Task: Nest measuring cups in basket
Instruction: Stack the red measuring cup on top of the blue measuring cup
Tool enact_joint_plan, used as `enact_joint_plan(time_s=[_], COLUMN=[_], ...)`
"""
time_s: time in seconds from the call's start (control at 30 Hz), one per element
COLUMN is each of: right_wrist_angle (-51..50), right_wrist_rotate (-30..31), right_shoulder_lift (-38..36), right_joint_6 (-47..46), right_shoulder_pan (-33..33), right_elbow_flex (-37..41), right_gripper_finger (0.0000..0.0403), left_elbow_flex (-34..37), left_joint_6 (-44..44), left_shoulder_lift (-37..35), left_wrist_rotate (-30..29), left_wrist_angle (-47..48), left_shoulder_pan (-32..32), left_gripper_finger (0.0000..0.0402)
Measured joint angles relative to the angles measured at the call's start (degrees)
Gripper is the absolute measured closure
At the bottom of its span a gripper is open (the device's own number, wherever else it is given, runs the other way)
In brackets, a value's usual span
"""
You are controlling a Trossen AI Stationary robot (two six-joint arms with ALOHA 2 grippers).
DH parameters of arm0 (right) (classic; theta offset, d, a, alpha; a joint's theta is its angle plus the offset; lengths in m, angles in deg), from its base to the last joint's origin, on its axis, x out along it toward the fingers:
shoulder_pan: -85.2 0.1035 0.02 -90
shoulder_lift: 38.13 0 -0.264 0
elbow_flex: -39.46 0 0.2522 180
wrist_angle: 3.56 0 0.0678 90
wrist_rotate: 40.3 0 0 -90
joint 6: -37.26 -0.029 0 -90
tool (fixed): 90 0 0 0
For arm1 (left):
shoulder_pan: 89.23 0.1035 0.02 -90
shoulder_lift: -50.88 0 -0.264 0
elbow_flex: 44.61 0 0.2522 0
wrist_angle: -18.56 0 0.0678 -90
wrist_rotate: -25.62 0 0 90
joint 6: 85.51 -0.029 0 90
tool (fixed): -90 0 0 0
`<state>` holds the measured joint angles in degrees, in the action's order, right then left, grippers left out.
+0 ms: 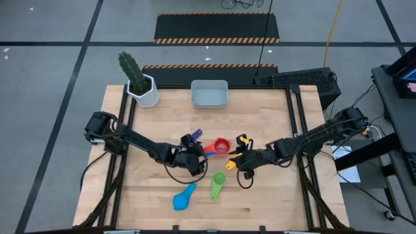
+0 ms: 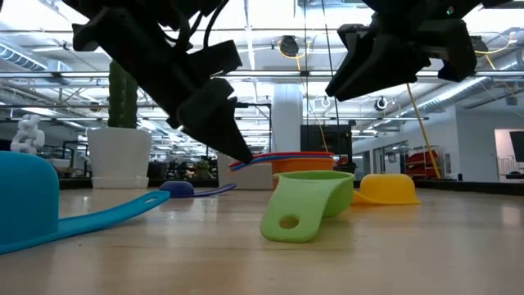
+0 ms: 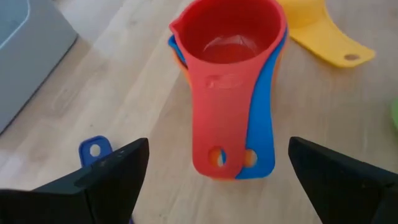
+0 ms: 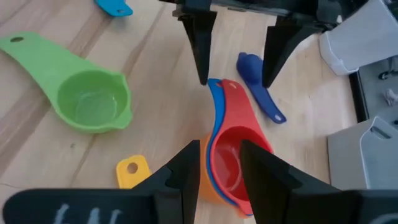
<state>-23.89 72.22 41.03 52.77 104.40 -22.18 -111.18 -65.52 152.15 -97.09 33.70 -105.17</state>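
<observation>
Left claw (image 1: 198,153) low, tilted down toward table centre, fingers (image 3: 112,171) spread wide, holding nothing. Right claw (image 1: 233,158) facing it from the opposite side, fingers (image 4: 186,165) narrowly parted, empty.

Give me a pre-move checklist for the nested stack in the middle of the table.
1. Red cup seated in the stack, on top: ok.
2. Left gripper open, fingers either side of the stack's handles and clear of them: ok.
3. Right gripper at the stack's bowl end; grip on it: none.
4. Basket empty at the table's far edge: ok.
5. All cups nested: not ok; green cup, light blue cup, dark blue cup and yellow cup lie loose.
</observation>
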Motion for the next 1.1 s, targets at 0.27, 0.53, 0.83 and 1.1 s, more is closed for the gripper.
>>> enact_joint_plan(time_s=[0.27, 0.53, 0.83, 1.1], right_wrist_angle=[0.1, 0.5, 0.3, 0.3], right_wrist_rotate=[0.0, -0.1, -0.1, -0.1], right_shoulder_lift=[0.0, 0.0, 0.0, 0.0], right_joint_6=[0.4, 0.3, 0.6, 0.6], right_shoulder_pan=[0.0, 0.0, 0.0, 0.0], right_elbow_flex=[0.0, 0.0, 0.0, 0.0], right_gripper_finger=[0.0295, 0.0295, 0.0295, 0.0295], left_elbow_flex=[0.0, 0.0, 0.0, 0.0], left_joint_6=[-0.4, -1.4, -1.5, -1.8], left_shoulder_lift=[1.0, 6.8, 6.3, 6.0], left_wrist_rotate=[1.7, 4.8, 4.3, 5.7], left_wrist_angle=[-3.7, -7.0, -9.0, -9.0], left_shoulder_pan=[0.7, 2.5, 3.4, 3.1], left_gripper_finger=[0.0013, 0.0014, 0.0057, 0.015])
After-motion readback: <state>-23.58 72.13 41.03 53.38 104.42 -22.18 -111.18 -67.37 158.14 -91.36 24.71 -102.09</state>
